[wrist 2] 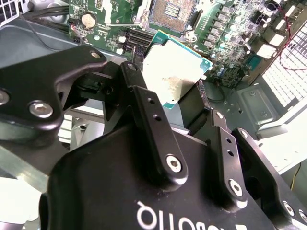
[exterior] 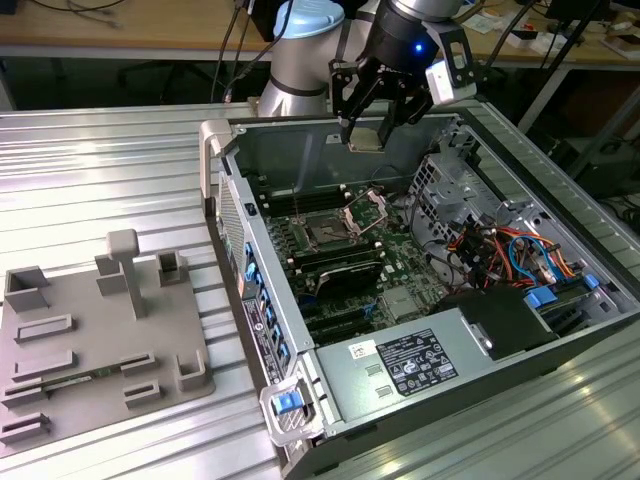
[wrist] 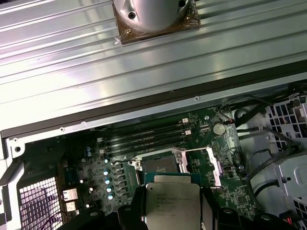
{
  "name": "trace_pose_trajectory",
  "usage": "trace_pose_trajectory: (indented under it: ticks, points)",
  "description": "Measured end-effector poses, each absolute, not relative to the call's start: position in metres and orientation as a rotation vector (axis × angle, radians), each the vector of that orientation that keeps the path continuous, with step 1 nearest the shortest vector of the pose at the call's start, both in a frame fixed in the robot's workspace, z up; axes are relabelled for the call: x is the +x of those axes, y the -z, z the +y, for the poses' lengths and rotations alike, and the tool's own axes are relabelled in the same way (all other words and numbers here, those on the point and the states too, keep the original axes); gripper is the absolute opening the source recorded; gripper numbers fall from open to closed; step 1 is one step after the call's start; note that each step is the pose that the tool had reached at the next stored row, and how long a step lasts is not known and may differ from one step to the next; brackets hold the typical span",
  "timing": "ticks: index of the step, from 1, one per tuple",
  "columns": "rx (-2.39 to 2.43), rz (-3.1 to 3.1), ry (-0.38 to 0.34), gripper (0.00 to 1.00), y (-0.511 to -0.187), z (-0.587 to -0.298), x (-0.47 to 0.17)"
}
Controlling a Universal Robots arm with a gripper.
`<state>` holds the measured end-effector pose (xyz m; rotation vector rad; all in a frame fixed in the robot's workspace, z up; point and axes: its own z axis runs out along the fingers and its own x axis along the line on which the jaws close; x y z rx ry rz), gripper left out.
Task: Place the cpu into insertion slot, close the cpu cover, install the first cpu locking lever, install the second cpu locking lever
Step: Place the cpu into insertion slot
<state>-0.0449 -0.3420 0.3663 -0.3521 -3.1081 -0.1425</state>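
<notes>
Gripper (exterior: 368,128) is clamped on the cpu (exterior: 366,138), which sits flat between the two fingers, up in the air over the open computer case (exterior: 290,150) and clear of the motherboard (exterior: 400,270). In the second wrist view the black fingers (wrist 2: 148,115) pinch the chip's opposite edges. Insertion slot (exterior: 325,228) lies below, its dark socket exposed. The cpu cover (exterior: 366,208) is flipped up on its hinge, just beside the slot toward the exterior view's right. A grey fixture tray (exterior: 100,340) lies on the table (exterior: 100,170), well apart.

Ribbed metal table (exterior: 100,160) carries computer case (exterior: 300,150) and grey fixture (exterior: 90,350).
</notes>
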Motion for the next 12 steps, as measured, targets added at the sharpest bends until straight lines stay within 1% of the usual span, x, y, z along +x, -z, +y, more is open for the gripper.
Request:
trace_pose_trajectory:
  ticks: [12]
  points:
    - [-0.371, -3.106, 0.143, 0.55, -0.3662, -0.342, -0.0449]
